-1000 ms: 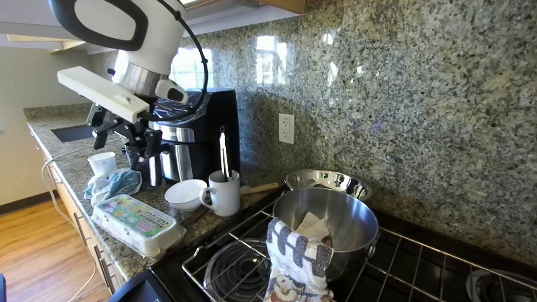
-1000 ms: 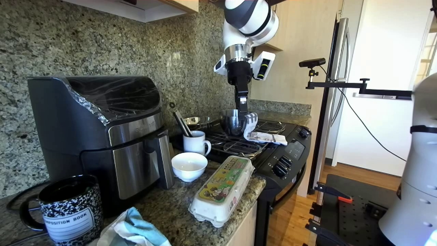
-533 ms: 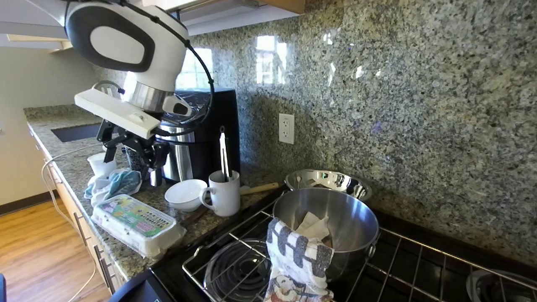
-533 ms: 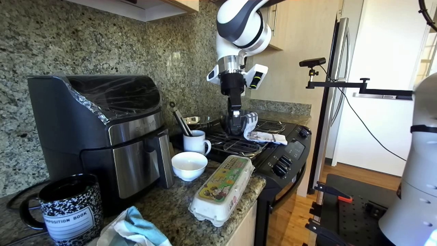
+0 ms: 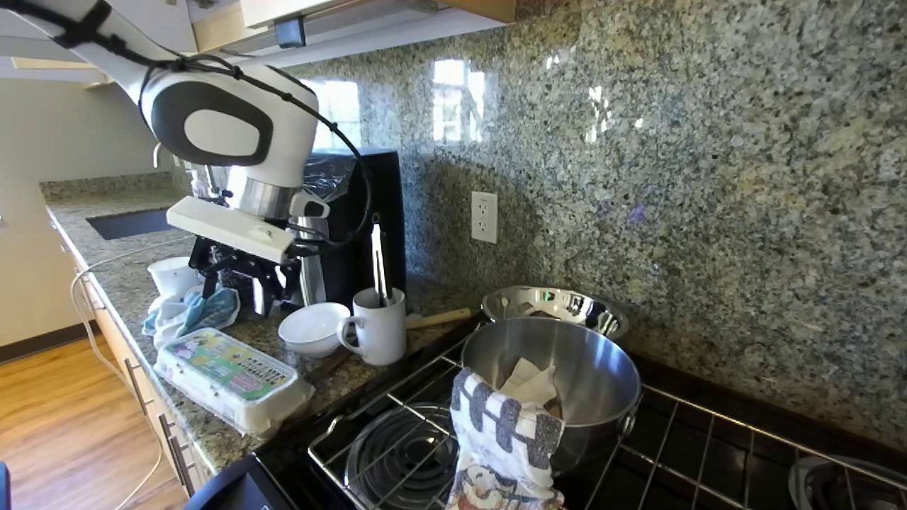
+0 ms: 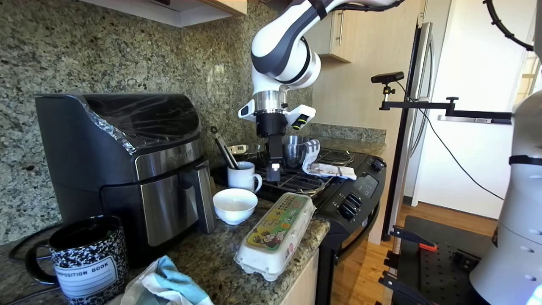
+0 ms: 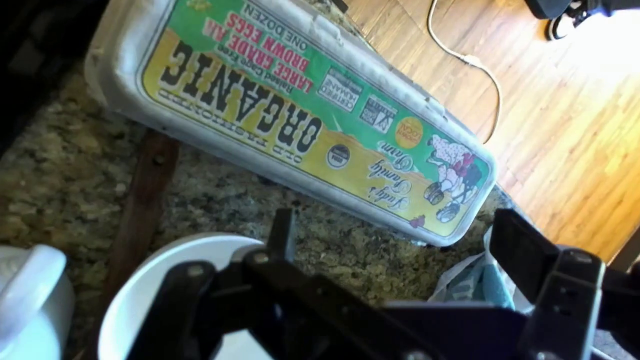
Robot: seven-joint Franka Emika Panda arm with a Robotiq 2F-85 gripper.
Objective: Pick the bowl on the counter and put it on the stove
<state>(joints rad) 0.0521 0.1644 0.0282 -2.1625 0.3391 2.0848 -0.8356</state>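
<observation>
The bowl (image 6: 235,206) stands upright on the counter (image 6: 214,256), its mouth facing straight up. It is round, equally wide all ways, so its one clear axis is the vertical through base and mouth. It sits just beside the white mug (image 6: 241,177), between the fryer (image 6: 118,169) and the carton (image 6: 275,233); the stove (image 6: 296,184) adjoins that stretch of counter. The gripper (image 7: 397,240) hangs apart from the bowl, fingers (image 7: 283,235) spread wide, one of them covering part of its rim in the wrist view.
</observation>
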